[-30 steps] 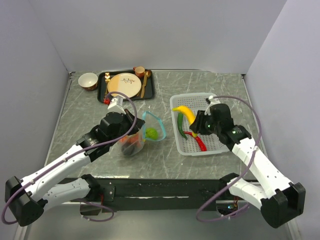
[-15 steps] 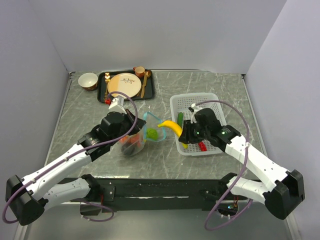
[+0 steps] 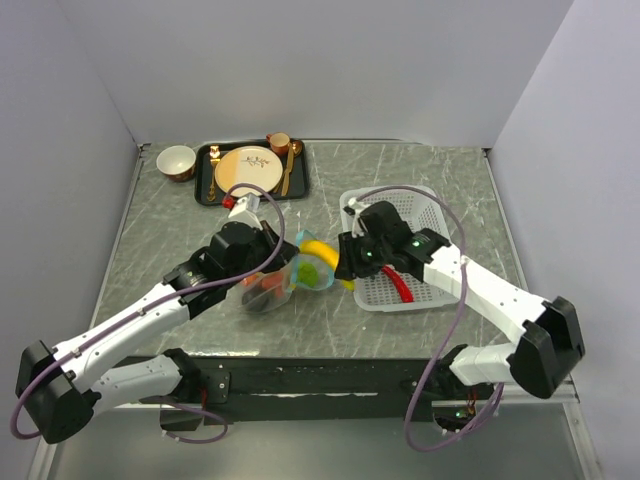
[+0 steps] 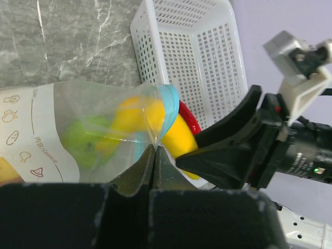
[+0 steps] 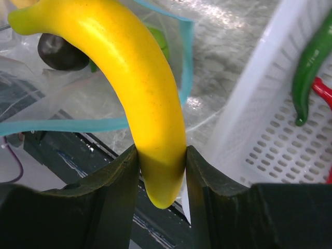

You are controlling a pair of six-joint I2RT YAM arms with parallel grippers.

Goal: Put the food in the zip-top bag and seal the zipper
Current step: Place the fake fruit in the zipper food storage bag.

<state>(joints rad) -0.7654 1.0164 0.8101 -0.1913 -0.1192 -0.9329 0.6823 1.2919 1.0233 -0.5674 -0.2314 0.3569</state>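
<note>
- The right gripper (image 5: 161, 174) is clamped on the lower end of the yellow banana (image 5: 140, 88), whose tip pokes through the mouth of the zip-top bag (image 4: 78, 129).
- The left gripper (image 4: 154, 155) is pinched tight on the bag's rim, propping the mouth open at the teal zipper (image 4: 168, 107).
- Inside the bag lie a lime-green ball (image 4: 83, 137) and a dark fruit (image 5: 61, 52).
- Just beside the bag's mouth, the white basket (image 4: 197, 57) holds the red chilli (image 5: 324, 89) and the green pepper (image 5: 310, 67).
- The step in hand is loading the banana. Next it likely needs pushing deeper into the bag, then releasing clear of the zipper.

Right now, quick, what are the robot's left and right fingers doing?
Left fingers: closed, pinching the zip-top bag at its rim.
Right fingers: closed on the banana.
</note>
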